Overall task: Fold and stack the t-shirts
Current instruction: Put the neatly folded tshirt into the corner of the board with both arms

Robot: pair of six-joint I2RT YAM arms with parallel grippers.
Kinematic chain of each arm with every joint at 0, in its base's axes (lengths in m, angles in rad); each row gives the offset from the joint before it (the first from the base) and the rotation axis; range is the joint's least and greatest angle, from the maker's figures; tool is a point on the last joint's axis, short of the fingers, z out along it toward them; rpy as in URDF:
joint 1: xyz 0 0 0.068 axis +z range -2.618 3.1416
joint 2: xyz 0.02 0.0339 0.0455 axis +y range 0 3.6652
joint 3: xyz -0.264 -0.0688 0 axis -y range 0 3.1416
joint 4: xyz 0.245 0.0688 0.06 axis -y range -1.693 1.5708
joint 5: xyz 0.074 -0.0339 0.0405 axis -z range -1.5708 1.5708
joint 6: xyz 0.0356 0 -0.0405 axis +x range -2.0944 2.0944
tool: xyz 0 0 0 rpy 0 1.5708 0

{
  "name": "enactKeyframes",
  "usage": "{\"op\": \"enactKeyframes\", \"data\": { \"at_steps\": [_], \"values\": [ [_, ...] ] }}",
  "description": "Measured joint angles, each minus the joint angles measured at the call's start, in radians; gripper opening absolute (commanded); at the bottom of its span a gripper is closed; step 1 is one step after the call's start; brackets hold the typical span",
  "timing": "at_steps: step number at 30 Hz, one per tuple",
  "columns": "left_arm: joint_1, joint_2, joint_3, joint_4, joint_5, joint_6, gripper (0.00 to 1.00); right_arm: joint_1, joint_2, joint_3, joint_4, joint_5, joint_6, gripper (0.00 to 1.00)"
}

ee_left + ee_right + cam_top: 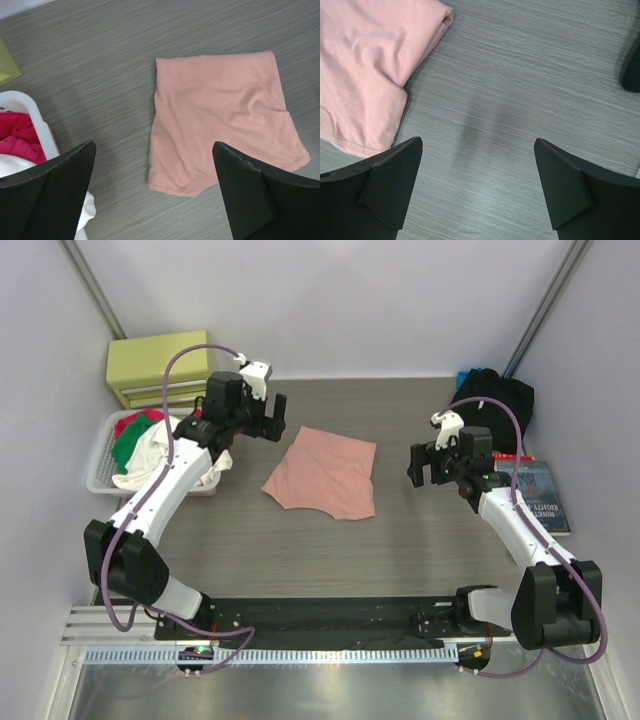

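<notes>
Table [250,540]: no tee is folded and nothing is stacked yet.
- White basket [100,475] at 9 o'clock holds a pile of red, green and white cloth. I can't tell if any of it is tees for this job.
- Salmon-pink t-shirt [325,475] lies at table centre, spread out roughly flat, not yet folded. Its edges are a bit uneven.
- Black t-shirt [495,405] sits at 2 o'clock, bunched and unfolded. My read is that it still needs spreading, folding and stacking with the pink one.
- Left gripper [154,145] is spread wide and holds nothing, up at 11 o'clock, just off the pink tee.
- Right gripper [477,141] is the same, at 3 o'clock over bare table.

Writing:
- No print shows on the pink tee.
- Book [540,498] at 3 o'clock has white cover lettering, too small to read reliably.
- No brands are visible.
</notes>
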Motion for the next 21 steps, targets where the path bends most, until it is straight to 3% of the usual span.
{"op": "enactKeyframes", "data": {
  "at_steps": [9, 21],
  "values": [
    [0.000, -0.039, -0.007, 0.000, -0.045, 0.063, 1.00, 0.000, -0.025, -0.021, 0.014, 0.013, 0.002, 1.00],
    [-0.009, 0.069, 0.104, -0.123, 0.070, 0.109, 1.00, 0.000, -0.029, -0.037, 0.019, 0.013, 0.000, 1.00]
  ]
}}
